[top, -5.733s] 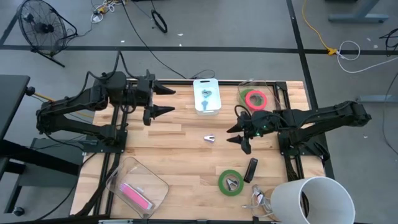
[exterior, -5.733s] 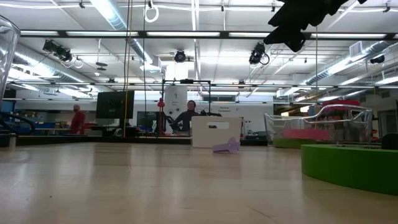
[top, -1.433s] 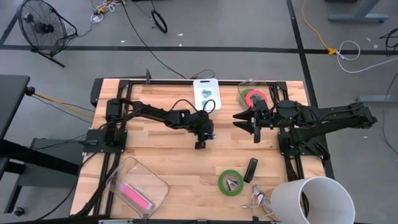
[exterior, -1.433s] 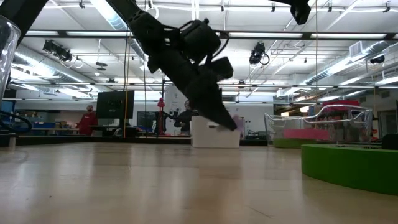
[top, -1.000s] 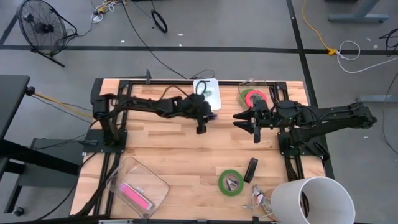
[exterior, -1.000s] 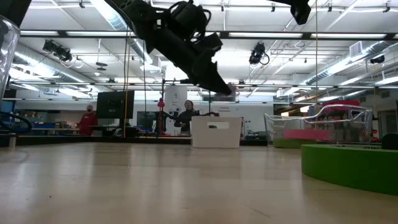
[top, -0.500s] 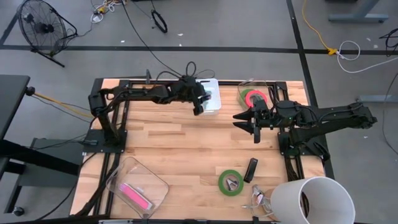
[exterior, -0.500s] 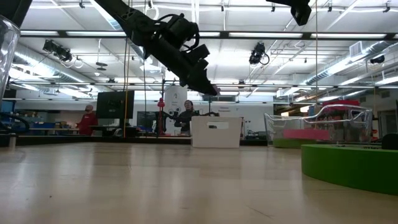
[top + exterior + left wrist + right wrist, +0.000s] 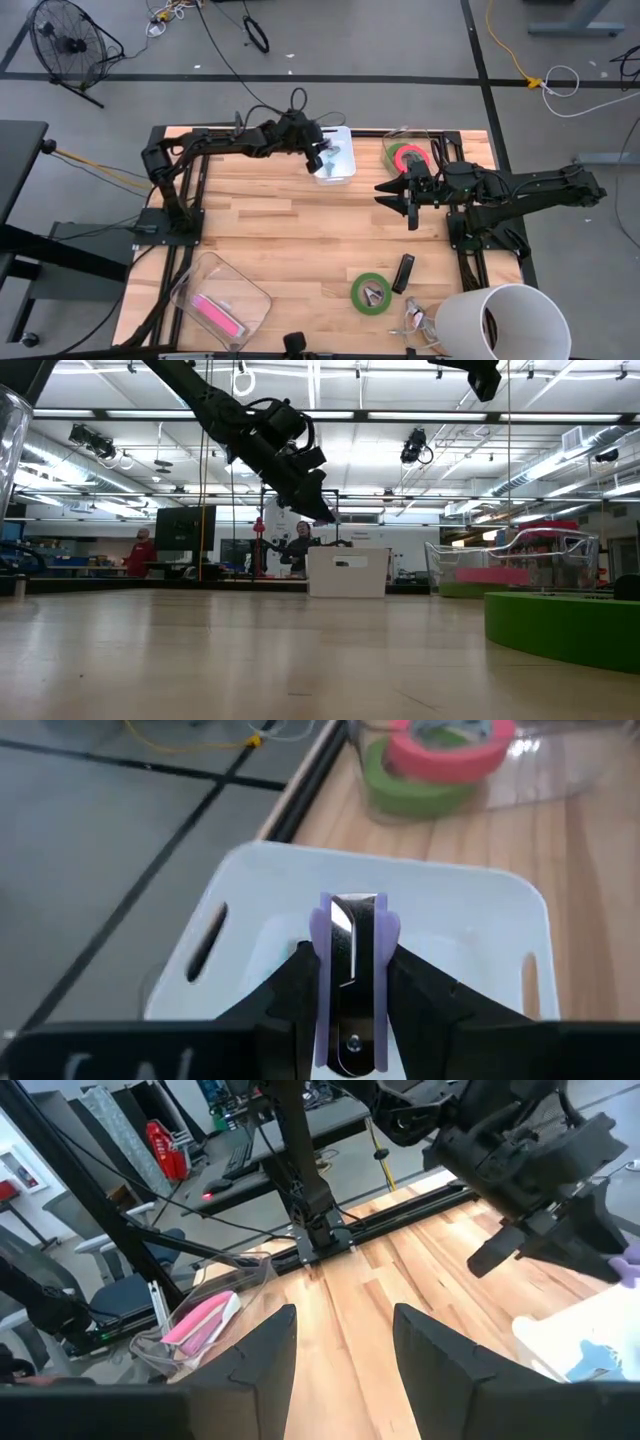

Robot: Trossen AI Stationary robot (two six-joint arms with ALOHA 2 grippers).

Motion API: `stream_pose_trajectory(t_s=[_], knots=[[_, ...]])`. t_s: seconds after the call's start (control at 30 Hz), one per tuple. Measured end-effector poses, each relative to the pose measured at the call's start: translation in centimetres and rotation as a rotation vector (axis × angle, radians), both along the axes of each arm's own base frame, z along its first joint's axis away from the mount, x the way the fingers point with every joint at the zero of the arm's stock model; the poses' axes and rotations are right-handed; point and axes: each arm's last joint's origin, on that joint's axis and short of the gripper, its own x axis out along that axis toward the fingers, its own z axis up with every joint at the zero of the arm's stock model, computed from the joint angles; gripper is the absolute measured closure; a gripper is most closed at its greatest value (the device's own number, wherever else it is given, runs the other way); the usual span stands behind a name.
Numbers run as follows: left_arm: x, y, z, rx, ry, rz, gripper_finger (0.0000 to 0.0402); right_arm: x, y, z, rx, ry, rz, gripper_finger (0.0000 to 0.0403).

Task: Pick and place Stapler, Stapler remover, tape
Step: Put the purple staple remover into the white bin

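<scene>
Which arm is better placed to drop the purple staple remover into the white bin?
Left. The left gripper already holds the staple remover above the white bin; the right gripper waits open, empty.

A wooden bench (image 9: 270, 230) stands on a grey concrete floor (image 9: 400, 60) crossed by dark lines, with loose cables (image 9: 255, 35) and a yellow cord (image 9: 520, 65) trailing beyond its far edge. A black floor fan (image 9: 65, 45) sits off the far left corner. Behind the bench, a large workshop hall stretches under long ceiling strip lights (image 9: 190, 390) and hanging camera fixtures (image 9: 415, 448). A person in red (image 9: 140, 552) stands at far left; another person (image 9: 298, 546) sits near centre. Office chairs (image 9: 140, 1295) stand beside dark tables (image 9: 330, 1115).
</scene>
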Motion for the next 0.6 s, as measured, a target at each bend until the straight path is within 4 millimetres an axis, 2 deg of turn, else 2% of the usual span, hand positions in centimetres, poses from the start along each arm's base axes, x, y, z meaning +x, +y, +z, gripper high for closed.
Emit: stream_pose_trajectory(t_s=[0.3,0.6], knots=[[0.5,0.6,-2.6,-0.089,0.029,0.005,0.0297,0.0,-0.1,-0.1,-0.006,0.006,-0.026,0.0237],[0.5,0.6,-2.7,-0.096,0.028,0.001,0.0296,0.0,-0.1,-0.1,-0.006,0.008,-0.026,0.0237]])
